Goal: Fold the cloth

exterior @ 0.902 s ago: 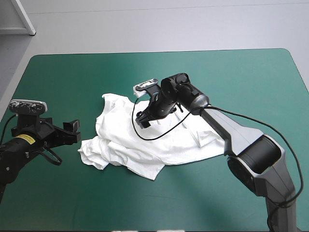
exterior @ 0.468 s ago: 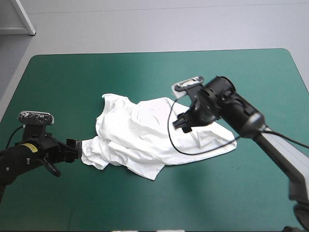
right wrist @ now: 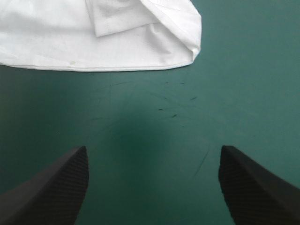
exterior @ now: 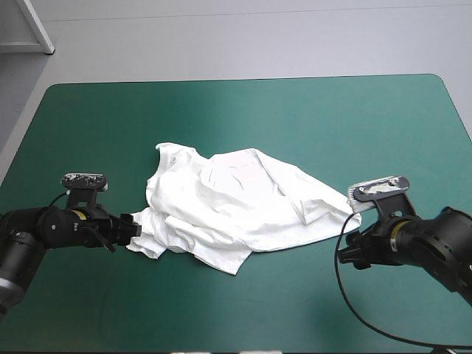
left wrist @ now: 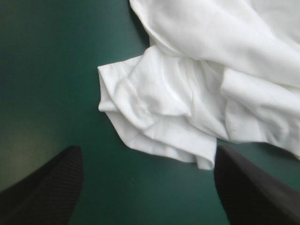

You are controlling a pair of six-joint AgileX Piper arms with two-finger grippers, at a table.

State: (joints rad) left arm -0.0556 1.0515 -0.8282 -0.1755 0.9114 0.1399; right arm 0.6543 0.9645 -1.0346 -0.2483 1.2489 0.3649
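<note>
The white T-shirt (exterior: 236,210) lies crumpled in a loose heap at the middle of the teal-green table. My left gripper (exterior: 131,227) is well above the heap's left end, open, with a bunched fold of the T-shirt (left wrist: 159,117) just ahead of its fingers (left wrist: 44,187) and nothing between them. My right gripper (exterior: 352,251) hovers high off the heap's right corner, open over bare cover. In the right wrist view the T-shirt's hem and corner (right wrist: 140,51) lie ahead of the gripper (right wrist: 152,187), a clear gap apart.
Bare teal-green cover (exterior: 332,118) surrounds the heap on all sides. The table's rounded far right corner (exterior: 442,80) and its left edge (exterior: 22,140) are in view.
My right arm has swung from above the heap's middle out to the right and up beside the corner. My left gripper has come down over the heap's left end.
</note>
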